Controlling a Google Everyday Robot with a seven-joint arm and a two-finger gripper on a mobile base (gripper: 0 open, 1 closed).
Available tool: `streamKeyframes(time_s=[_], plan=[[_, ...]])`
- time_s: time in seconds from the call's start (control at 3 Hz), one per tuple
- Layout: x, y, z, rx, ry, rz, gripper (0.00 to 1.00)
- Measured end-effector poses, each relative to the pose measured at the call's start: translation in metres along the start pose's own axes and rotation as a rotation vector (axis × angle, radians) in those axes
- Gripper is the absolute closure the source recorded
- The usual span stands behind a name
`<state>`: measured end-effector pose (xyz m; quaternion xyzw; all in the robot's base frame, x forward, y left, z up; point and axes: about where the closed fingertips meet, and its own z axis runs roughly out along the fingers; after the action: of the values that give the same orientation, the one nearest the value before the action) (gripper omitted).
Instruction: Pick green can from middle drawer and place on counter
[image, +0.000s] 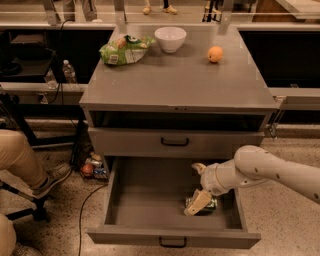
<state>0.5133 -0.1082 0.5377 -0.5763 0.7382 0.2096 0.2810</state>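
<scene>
Now green can (210, 204) lies beside gripper (197, 186) fingertip (193, 207) in middle drawer (145, 196)

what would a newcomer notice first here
The white arm's tool is down inside the pulled-out middle drawer, open, with one finger right at the green can near the drawer's right side. Above, the counter carries a white bowl, an orange and a green snack bag along its far edge.

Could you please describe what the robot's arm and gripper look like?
The arm is smooth, rounded and white, with small dark dots along its shell. The gripper, down in the open middle drawer, has two beige, wedge-shaped fingers. No cables show.
</scene>
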Motion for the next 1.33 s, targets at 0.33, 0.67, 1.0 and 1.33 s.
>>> streamKeyframes(time_s=[0.33, 0.67, 1.0, 1.33], plan=[[0.019, -0.005, 0.012, -0.002, -0.010, 0.003, 0.00], [0.049, -0.018, 0.029, -0.009, 0.008, -0.045, 0.00], [0.079, -0.032, 0.039, -0.018, 0.024, -0.072, 0.00], [0.113, -0.046, 0.050, -0.022, 0.065, -0.094, 0.00]])
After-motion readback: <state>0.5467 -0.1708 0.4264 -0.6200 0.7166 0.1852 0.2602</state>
